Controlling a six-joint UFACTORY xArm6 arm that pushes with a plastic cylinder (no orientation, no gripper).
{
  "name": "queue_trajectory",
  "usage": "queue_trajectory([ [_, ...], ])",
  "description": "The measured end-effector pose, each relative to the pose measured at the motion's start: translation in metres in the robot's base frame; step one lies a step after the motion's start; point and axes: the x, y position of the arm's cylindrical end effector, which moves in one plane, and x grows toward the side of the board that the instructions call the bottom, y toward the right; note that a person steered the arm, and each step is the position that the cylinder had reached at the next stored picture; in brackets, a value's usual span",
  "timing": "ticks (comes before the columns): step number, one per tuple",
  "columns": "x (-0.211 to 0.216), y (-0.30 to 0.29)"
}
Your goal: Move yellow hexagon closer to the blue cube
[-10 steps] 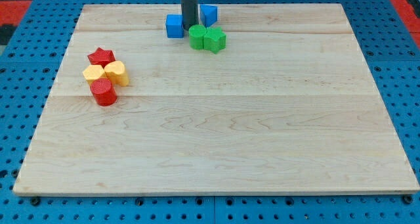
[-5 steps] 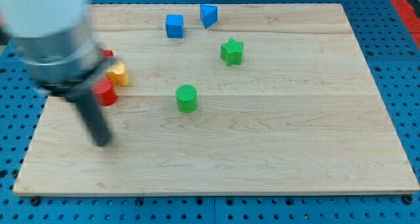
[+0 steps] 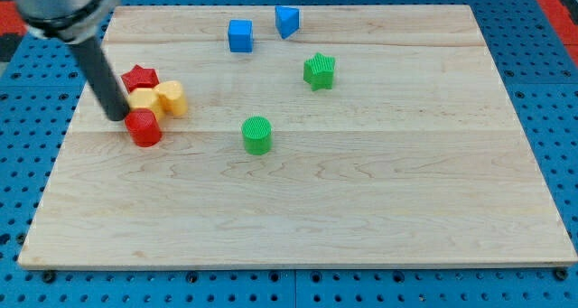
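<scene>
A pale wooden board (image 3: 361,209) lies on a blue pegboard surface (image 3: 27,163), seen from above and slightly from the front. A dark rod slants down from the view's top left, and my tip (image 3: 117,116) rests on the board at the left edge of a tight cluster of four blocks; the rod carries nothing and has no jaws to open or close. In that cluster, the yellow hexagon (image 3: 142,100) sits just to the right of my tip, touching or nearly touching it. A red star (image 3: 140,77) lies directly above the hexagon, a red cylinder (image 3: 144,127) directly below it, and a second yellow block (image 3: 171,98) with a rounded shape presses against its right side. The blue cube (image 3: 239,35) stands well apart, near the view's top edge and right of the cluster. A blue triangular block (image 3: 287,21) lies just to the right of the cube. A green star (image 3: 319,71) sits further right and lower, and a green cylinder (image 3: 257,135) stands alone near the board's middle. Between the hexagon and the blue cube, the rounded yellow block and the red star crowd the hexagon's near sides; beyond them the board is open wood.
</scene>
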Motion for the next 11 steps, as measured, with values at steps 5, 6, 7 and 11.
queue_trajectory([
  [5,-0.024,0.064],
  [6,-0.024,0.1],
  [7,-0.05,0.123],
  [11,-0.07,0.151],
])
